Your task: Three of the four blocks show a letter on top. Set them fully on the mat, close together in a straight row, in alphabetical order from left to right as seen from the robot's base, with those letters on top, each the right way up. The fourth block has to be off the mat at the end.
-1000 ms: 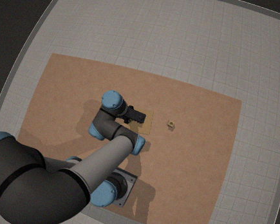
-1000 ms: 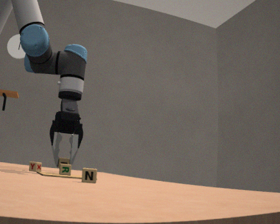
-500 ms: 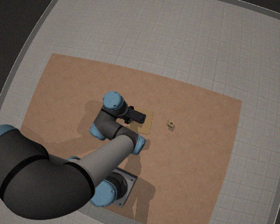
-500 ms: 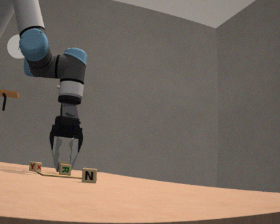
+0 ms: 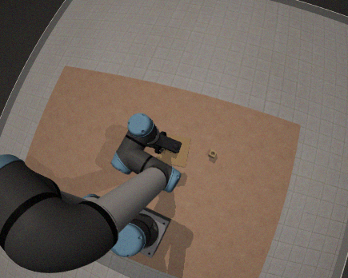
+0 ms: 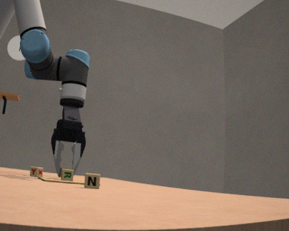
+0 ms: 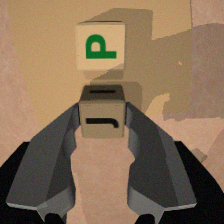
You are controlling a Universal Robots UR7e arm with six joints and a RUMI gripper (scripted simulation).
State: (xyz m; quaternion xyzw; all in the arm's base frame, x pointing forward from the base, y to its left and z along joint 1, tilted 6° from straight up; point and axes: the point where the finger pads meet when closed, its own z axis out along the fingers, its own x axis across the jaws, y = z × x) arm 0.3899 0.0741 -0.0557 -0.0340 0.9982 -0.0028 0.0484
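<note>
Two fingers (image 6: 67, 173) clenched on the J block (image 7: 102, 119), that block hidden behind the R block (image 6: 67, 174) in the exterior view.

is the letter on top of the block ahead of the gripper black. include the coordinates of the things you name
No, the letter P on that block's top (image 7: 101, 46) is green.

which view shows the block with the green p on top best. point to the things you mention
The wrist view: the green P block (image 6: 66, 174) (image 7: 100, 46) shows its whole top there, lettered face in full. The exterior view shows only its side, with a green R; the top view shows none of it.
</note>
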